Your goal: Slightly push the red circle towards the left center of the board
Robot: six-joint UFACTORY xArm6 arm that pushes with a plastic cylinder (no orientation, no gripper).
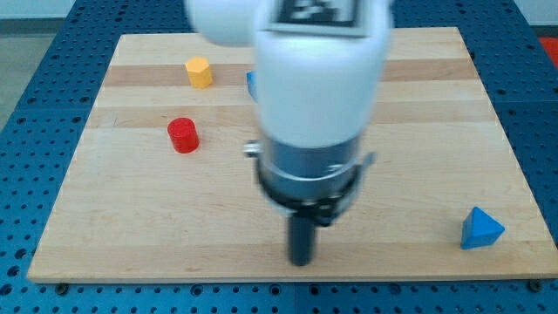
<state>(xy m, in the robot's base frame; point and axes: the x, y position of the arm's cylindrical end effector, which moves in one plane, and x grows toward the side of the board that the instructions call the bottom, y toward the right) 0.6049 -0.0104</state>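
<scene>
The red circle (183,135) is a short red cylinder standing on the wooden board (131,227), left of the middle. My tip (301,261) is the lower end of the dark rod, near the view's bottom at the centre. It stands well to the right of and below the red circle, not touching any block. The white and grey arm body above the rod hides the middle of the board.
A yellow hexagonal block (200,72) stands above the red circle near the view's top. A blue block (250,84) peeks out from behind the arm. A blue triangular block (480,229) sits at the lower right. Blue perforated table surrounds the board.
</scene>
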